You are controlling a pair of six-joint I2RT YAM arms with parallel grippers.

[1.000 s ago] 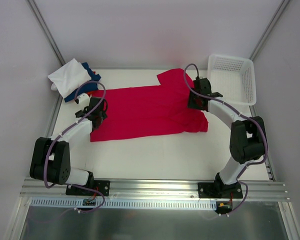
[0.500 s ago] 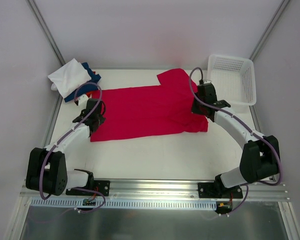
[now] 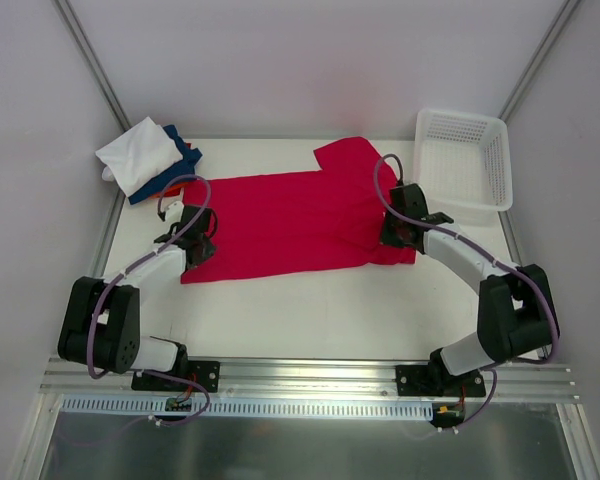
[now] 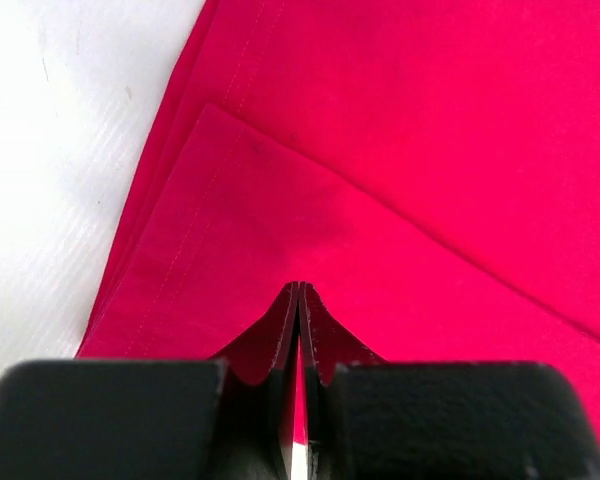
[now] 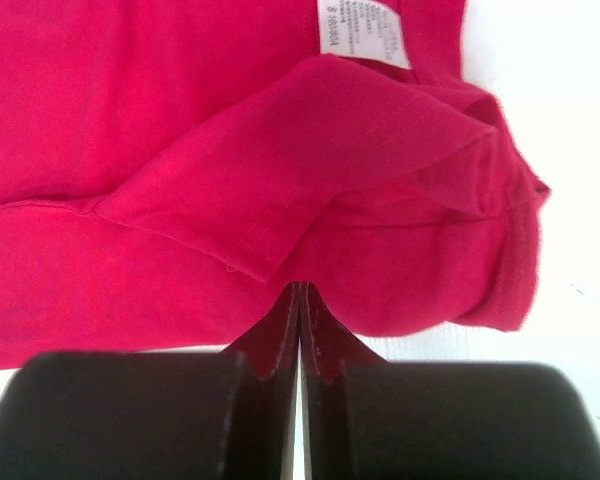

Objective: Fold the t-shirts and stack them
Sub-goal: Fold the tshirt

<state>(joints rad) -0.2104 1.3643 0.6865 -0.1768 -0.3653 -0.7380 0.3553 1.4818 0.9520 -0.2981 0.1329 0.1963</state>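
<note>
The red shirt (image 3: 290, 220) lies spread flat on the table (image 3: 310, 310). The left gripper (image 4: 299, 292) and right gripper (image 5: 299, 290) are both shut but empty above it, 1 at each end. If a bite is thin, I'd guess a layer could slip out on lifting and skew the fold.

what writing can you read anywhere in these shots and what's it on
Right wrist view: the crimson-red cloth t-shirt carries a white sewn-in label with a few lines of small grey print, too small and blurred to quote.
Top view and left wrist view: no words, numbers or signs can be seen.
</note>
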